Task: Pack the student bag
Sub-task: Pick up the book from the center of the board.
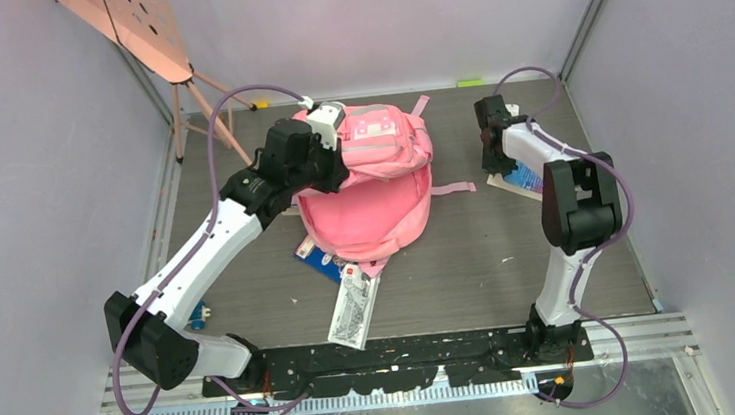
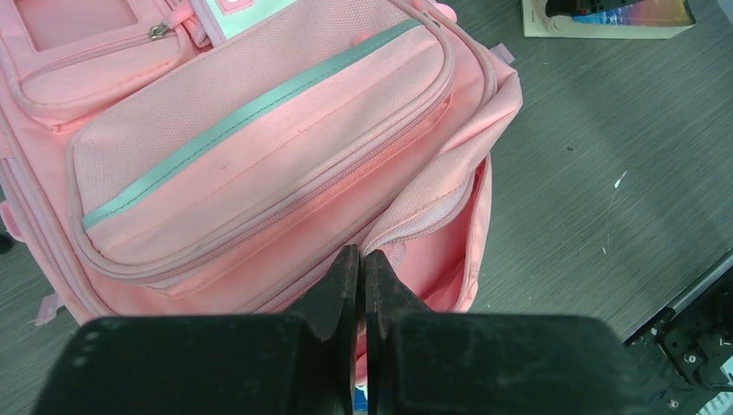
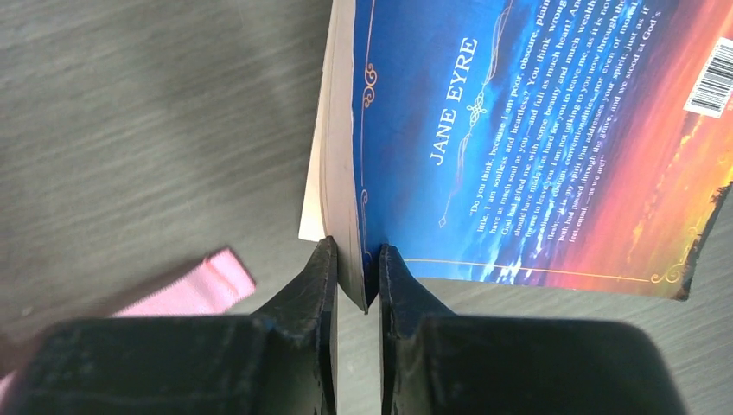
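**A:** Right gripper (image 3: 357, 253): jaws nearly closed and clamped on one corner of a paperback book (image 3: 536, 130). The cover is glossy, blue running to orange, with a cream page block.

**B:** And the left gripper (image 2: 360, 257)?

**A:** It is closed tight, pinching a thin fabric edge of the student bag (image 2: 259, 156). The bag is soft woven pink with a teal stripe and a rounded zipped pocket. It lies mid-table (image 1: 468, 259), between both arms, on grey wood-grain.

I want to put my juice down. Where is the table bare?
The table is bare between the pink bag and the right arm, nearer than the book. It is crowded at the bag's near edge, where a blue booklet and a white packet lie.
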Robot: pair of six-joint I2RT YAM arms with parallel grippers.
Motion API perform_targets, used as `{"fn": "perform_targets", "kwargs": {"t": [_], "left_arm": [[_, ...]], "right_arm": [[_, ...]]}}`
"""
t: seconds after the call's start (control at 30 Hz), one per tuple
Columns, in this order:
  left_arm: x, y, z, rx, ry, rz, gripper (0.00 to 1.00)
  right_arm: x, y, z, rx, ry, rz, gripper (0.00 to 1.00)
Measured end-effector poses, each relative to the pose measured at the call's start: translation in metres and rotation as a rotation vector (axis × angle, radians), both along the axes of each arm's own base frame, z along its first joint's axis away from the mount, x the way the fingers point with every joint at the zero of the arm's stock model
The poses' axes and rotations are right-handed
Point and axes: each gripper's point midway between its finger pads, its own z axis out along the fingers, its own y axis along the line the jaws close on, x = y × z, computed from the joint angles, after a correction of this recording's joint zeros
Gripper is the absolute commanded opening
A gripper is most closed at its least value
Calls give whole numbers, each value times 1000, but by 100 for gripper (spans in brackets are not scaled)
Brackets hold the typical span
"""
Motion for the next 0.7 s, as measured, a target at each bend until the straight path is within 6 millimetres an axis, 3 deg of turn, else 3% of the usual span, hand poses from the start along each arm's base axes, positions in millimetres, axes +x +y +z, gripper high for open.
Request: {"fn": "perform_targets", "kwargs": {"t": [0.13, 0.23, 0.5, 0.7], "left_arm": [[-2, 0, 1, 1, -7, -15, 54], [-5, 2, 9, -9, -32, -23, 74], [-17, -4, 34, -91, -107, -85, 93], [-27, -20, 30, -157, -93, -169, 99]], "right_arm": [[-19, 5, 20, 50, -39, -2, 0], [-27, 8, 52, 87, -124, -5, 0], [-43, 18, 165, 212, -451, -5, 0], [-53, 38, 208, 355, -578, 24, 0]]}}
